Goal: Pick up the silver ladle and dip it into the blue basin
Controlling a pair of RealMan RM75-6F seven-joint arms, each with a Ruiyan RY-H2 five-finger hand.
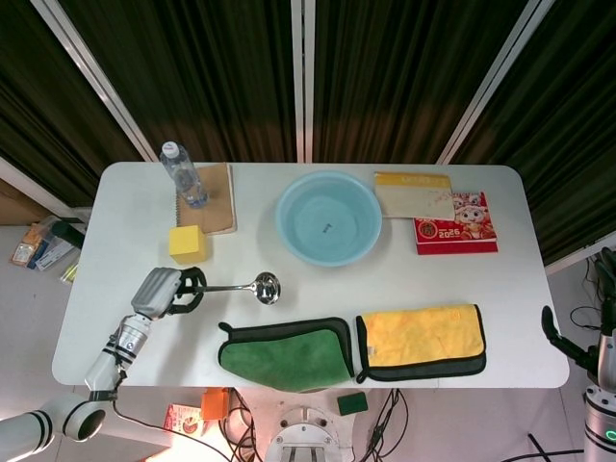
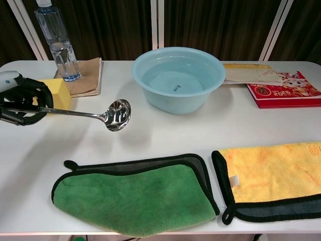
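My left hand [image 1: 168,292] [image 2: 21,100] grips the handle end of the silver ladle [image 1: 248,286] [image 2: 103,115] over the table's left side. The ladle is lifted clear of the table and lies roughly level, with its bowl [image 2: 118,114] pointing right. The blue basin [image 1: 329,218] [image 2: 178,78] stands at the back centre, to the right of the ladle bowl and further back. My right hand [image 1: 589,346] hangs off the table's right edge, holding nothing; its fingers are only partly visible.
A yellow block [image 1: 188,243] and a water bottle [image 1: 183,175] on a brown notebook [image 1: 217,197] sit just behind my left hand. A green cloth [image 1: 284,352] and a yellow cloth [image 1: 422,341] lie along the front edge. A red book [image 1: 455,222] lies right of the basin.
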